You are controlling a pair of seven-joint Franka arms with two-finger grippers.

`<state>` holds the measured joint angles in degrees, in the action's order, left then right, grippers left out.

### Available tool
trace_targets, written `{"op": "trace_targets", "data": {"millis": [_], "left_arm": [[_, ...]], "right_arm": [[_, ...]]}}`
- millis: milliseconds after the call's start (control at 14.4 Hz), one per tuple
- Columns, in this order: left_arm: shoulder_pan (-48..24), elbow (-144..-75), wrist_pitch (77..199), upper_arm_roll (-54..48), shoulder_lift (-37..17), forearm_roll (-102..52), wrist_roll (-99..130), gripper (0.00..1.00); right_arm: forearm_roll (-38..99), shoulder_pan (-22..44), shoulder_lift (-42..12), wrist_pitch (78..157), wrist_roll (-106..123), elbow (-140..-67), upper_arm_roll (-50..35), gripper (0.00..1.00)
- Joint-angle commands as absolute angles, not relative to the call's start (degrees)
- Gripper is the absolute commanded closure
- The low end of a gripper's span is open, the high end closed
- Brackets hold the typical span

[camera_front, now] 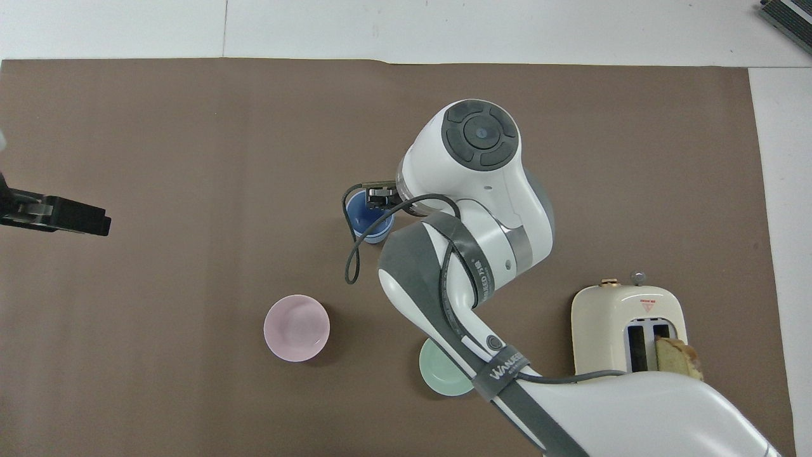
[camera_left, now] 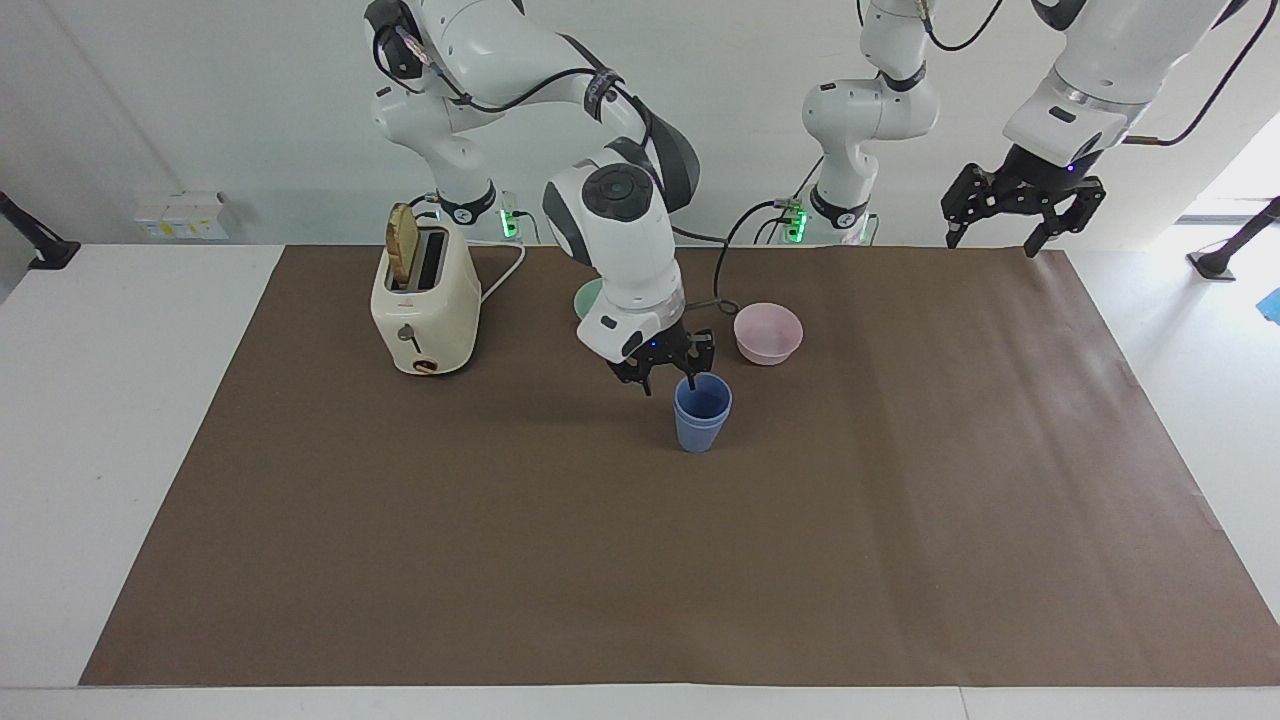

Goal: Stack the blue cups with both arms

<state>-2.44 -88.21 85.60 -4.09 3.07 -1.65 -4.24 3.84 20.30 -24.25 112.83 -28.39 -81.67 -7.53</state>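
Observation:
The two blue cups (camera_left: 702, 412) stand nested, one inside the other, upright in the middle of the brown mat; in the overhead view the stack (camera_front: 369, 219) shows beside the right arm's wrist. My right gripper (camera_left: 668, 383) hangs open just above the stack's rim on the side nearer the robots. One fingertip (camera_left: 690, 381) is at the rim, and nothing is gripped. In the overhead view the right gripper (camera_front: 379, 195) covers part of the rim. My left gripper (camera_left: 990, 238) waits open in the air over the mat toward the left arm's end, shown also in the overhead view (camera_front: 95, 222).
A cream toaster (camera_left: 425, 300) with a slice of bread stands toward the right arm's end. A pink bowl (camera_left: 768, 332) and a mint-green bowl (camera_front: 444, 376) sit nearer the robots than the cups. A black cable (camera_front: 349, 254) loops down from the right wrist.

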Motion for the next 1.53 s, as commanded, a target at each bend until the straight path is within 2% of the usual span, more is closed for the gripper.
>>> {"op": "trace_targets", "data": {"millis": [0,139,348,557,836,1115,1463], "left_arm": [[-1.5,-89.8,85.3,-4.4,4.7,-2.5,-5.0,0.0],[-1.4,-89.8,85.3,-4.4,4.7,-2.4,-5.0,0.0],[-1.5,-89.8,85.3,-4.4,4.7,-2.4,-5.0,0.0],[-1.5,-89.8,85.3,-4.4,4.7,-2.4,-5.0,0.0],[-1.6,-89.8,85.3,-4.5,4.6,-2.4,-4.9,0.0],[-1.5,-89.8,84.8,-4.5,4.6,-2.1,-0.7,0.0],[-1.4,-88.6,83.8,-4.4,4.0,-1.8,-0.5,0.0]], "right_arm": [[0.5,17.3,-22.0,107.6,-25.4,-79.7,-7.8,0.0],[0.4,13.6,-21.2,103.5,-20.9,-78.3,-7.7,0.0],[0.6,6.4,-16.3,102.1,-10.2,-78.9,-7.7,0.0],[0.2,1.9,-13.6,97.7,-3.1,-79.0,-7.6,0.0],[-5.7,1.1,-9.5,91.4,1.0,-79.0,-7.5,0.0],[-5.0,-1.8,-6.2,88.1,2.6,-79.3,-7.6,0.0],[-4.4,-1.0,0.1,86.4,0.7,-84.9,-7.7,0.0]]}}
